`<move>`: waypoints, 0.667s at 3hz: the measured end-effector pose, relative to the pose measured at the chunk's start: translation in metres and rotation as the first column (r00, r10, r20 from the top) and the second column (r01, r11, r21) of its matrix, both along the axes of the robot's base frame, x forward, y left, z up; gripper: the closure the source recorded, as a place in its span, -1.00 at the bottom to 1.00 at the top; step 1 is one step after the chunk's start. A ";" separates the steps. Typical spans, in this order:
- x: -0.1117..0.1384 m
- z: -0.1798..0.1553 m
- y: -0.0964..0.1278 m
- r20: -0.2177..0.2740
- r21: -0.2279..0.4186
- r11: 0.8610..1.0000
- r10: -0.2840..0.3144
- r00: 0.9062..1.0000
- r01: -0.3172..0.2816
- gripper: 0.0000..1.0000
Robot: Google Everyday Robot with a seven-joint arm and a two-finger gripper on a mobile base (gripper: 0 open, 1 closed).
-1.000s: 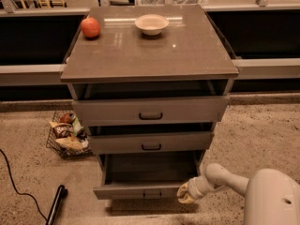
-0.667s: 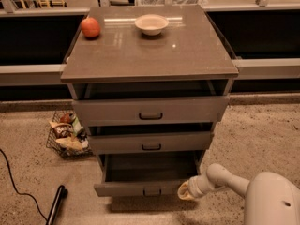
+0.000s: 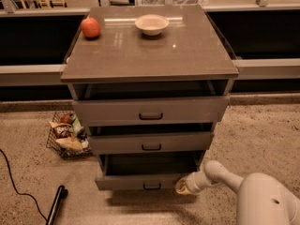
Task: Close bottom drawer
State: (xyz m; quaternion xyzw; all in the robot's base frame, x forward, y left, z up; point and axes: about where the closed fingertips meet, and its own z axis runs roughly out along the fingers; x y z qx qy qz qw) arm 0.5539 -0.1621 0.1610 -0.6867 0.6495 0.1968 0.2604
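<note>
The bottom drawer [image 3: 126,182] stands pulled out at the foot of the cabinet [image 3: 150,55]. The end effector [image 3: 183,187] sits at its front's right end; open or closed, I can't tell. I'd push straight in, squarely, to avoid jamming.

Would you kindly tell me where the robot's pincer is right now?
The pincer is low in the camera view, right of centre, at the right end of the front panel of the open bottom drawer, to the right of its dark handle.
</note>
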 end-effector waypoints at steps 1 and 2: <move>0.000 0.000 0.000 0.000 0.000 1.000 0.000 1.000 0.000 0.15; 0.000 0.000 0.000 0.000 0.000 1.000 0.000 1.000 0.000 -0.31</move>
